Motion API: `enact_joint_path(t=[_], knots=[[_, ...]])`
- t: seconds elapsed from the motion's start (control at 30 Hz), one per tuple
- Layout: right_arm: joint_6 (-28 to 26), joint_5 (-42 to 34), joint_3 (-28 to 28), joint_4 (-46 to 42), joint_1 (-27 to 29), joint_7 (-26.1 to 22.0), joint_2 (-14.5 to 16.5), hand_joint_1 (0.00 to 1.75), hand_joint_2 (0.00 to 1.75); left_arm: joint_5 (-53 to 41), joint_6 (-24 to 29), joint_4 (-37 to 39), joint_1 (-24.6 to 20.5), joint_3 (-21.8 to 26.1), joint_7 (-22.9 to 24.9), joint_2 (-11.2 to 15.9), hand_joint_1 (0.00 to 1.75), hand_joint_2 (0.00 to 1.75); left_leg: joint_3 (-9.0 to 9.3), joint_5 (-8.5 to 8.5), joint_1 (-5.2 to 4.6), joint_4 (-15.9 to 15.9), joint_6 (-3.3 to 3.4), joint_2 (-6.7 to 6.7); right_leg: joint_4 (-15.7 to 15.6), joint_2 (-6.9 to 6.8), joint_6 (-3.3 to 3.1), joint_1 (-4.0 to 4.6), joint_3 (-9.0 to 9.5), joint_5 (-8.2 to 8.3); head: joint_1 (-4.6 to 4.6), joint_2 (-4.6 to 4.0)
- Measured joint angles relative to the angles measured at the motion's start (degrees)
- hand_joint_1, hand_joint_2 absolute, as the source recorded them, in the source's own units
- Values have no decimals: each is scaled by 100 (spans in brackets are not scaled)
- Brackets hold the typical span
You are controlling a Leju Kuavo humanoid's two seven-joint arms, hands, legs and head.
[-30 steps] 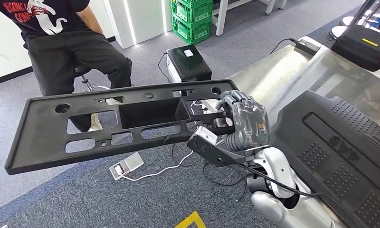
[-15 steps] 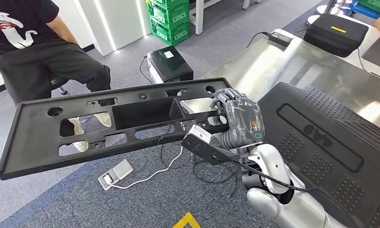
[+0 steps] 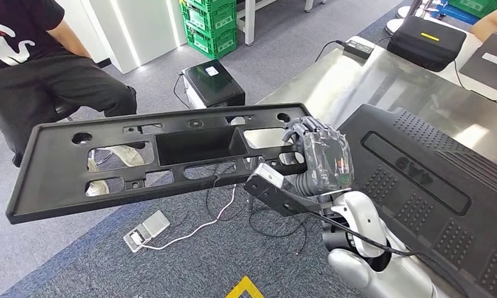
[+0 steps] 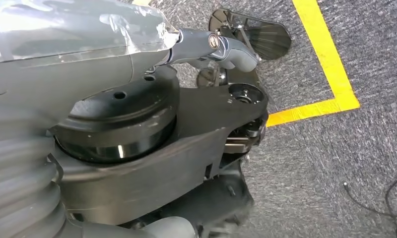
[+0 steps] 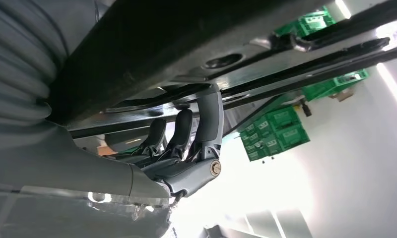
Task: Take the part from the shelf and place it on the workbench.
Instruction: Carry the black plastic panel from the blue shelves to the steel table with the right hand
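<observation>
Right hand (image 3: 320, 158) is clamped on the right end of the long flat black plastic panel with cut-outs (image 3: 153, 158); in the right wrist view my fingers (image 5: 206, 119) hook up around its edge. The panel is off the shelf, held in the air over the grey carpet, not on anything. Its long axis runs left-right, cantilevered out to my left, far from the grip. The shiny metal workbench (image 3: 370, 81) lies to the right and beyond, already carrying a big black ribbed panel (image 3: 432, 186). My guess: swing right, set down on bare steel. Left hand (image 4: 87, 59) hangs low; its fingers are open.
</observation>
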Motion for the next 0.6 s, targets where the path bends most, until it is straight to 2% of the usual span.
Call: enact_joint_path(t=[0.07, 0.1, 0.13, 0.23, 0.3, 0.37, 0.4, 0.43, 0.47, 0.53, 0.57, 0.6], knots=[[17, -1, -2, 0, 1, 5, -2, 175, 175, -7, 0, 0, -3, 0, 7, 0, 0, 175, 21, -24, -17, 8, -42, 36, -658, -94, -47, 42, 319, 225, 44, 0], [24, -2, -3, 0, 1, 7, -3, 175, 175, -9, 1, 0, -3, -1, 10, 0, 0, 175, 27, -34, -22, 10, -68, 54, -796, -110, -73, 65, 379, 240, 51, 0], [28, -3, -4, 0, 1, 8, -3, 175, 175, -10, 1, 0, -3, -4, 13, 0, 0, 175, 34, -39, -24, 7, -96, 74, -810, -86, -97, 88, 383, 227, 46, 0], [35, -2, -9, -3, -1, 11, -4, 175, 175, -14, 2, 0, -9, -23, 16, 1, 0, 175, 47, -141, -7, 101, -189, 80, -876, -1, -185, 65, 421, 256, 24, 0], [38, -1, -9, -4, -1, 11, -3, 175, 175, -15, 3, 0, -13, -33, 18, 2, 0, 175, -153, -451, 8, 612, -229, -8, -913, 35, -239, 48, 453, 275, -30, 0], [40, -2, -7, -4, 7, 11, -2, 175, 175, -17, 6, 0, -11, -42, 18, 2, 0, 175, -515, -786, 12, 1371, -252, -64, -907, 88, -265, 62, 452, 272, -102, 0], [42, -4, -6, -4, 12, 10, -2, 175, 175, -19, 7, 0, -9, -47, 18, 2, 0, 175, -641, -840, 12, 1614, -259, -73, -900, 121, -269, 69, 452, 269, -126, 0], [44, -4, -5, -4, 14, 10, -2, 175, 175, -20, 8, 0, -7, -55, 18, 2, 0, 175, -669, -775, 12, 1644, -260, -77, -889, 160, -271, 73, 452, 265, -144, 0], [46, -4, -5, -4, 15, 10, -2, 175, 175, -21, 9, 0, -7, -65, 20, 2, 0, 175, -592, -608, 14, 1449, -254, -85, -876, 202, -269, 74, 454, 260, -161, 0], [49, -4, -5, -4, 15, 11, -2, 175, 175, -25, 13, 0, -4, -82, 26, 4, 0, 175, -264, -200, 27, 687, -227, -186, -843, 285, -250, 76, 447, 242, -202, 0], [50, -7, -5, -4, 15, 13, -2, 175, 175, -26, 16, 0, -4, -88, 32, 5, 0, 175, -136, -76, 33, 356, -208, -253, -821, 325, -231, 81, 428, 235, -222, 0], [50, -9, -5, -4, 15, 15, -2, 175, 175, -28, 21, 0, -3, -92, 37, 7, 0, 175, -70, -20, 36, 159, -187, -306, -808, 355, -207, 81, 406, 236, -228, 0]])
